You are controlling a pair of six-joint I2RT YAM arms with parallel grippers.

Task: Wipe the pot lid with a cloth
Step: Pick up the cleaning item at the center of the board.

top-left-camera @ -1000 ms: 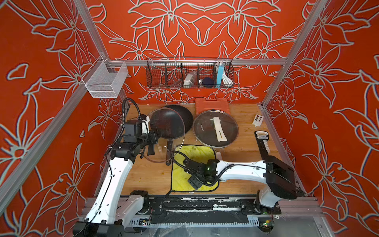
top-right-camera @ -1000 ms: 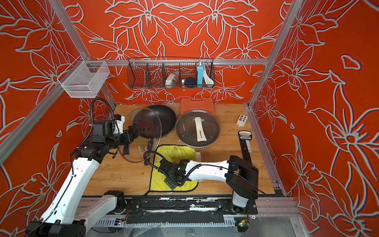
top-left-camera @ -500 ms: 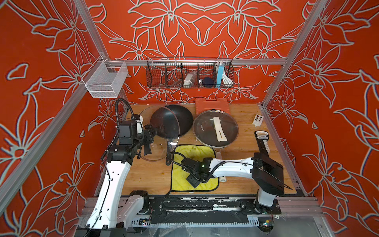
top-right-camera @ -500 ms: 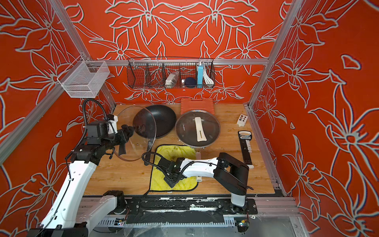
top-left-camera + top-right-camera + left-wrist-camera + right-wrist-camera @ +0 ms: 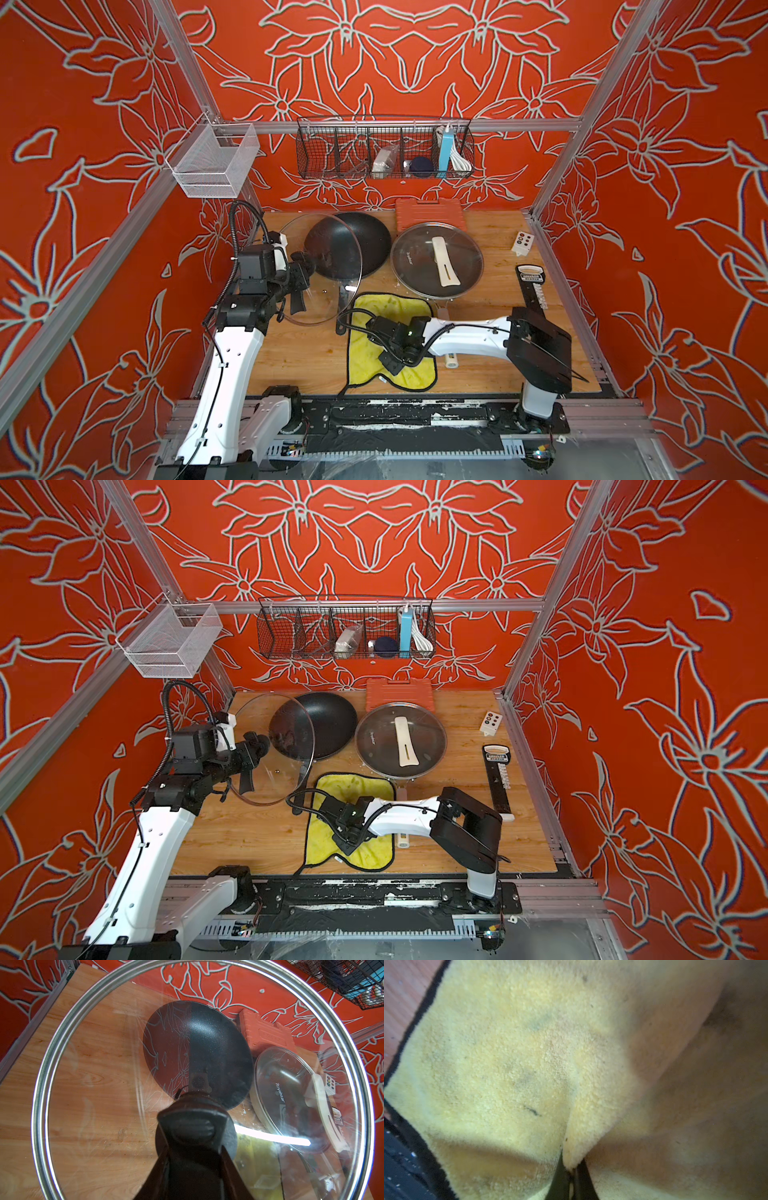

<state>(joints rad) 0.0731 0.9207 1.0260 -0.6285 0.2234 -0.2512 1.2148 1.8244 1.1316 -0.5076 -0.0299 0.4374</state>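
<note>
Pinching the cloth [image 5: 508,1053], the right pincer [image 5: 572,1169] is shut, which only its wrist view shows. In a top view the cloth [image 5: 388,309] lies lower centre; the left pincer [image 5: 195,1126] clamps the pot lid [image 5: 93,1084].

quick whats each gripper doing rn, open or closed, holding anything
left gripper: closed, holding the glass lid.
right gripper: closed, pinching a fold of the yellow cloth.

The left arm [image 5: 232,353] is standing raised, the left end effector [image 5: 195,1136] gripping the knob of the pot lid [image 5: 332,295]; the right arm [image 5: 469,336] is stretching low, the right end effector [image 5: 571,1168] pinching a fold of the cloth [image 5: 508,1053].
</note>
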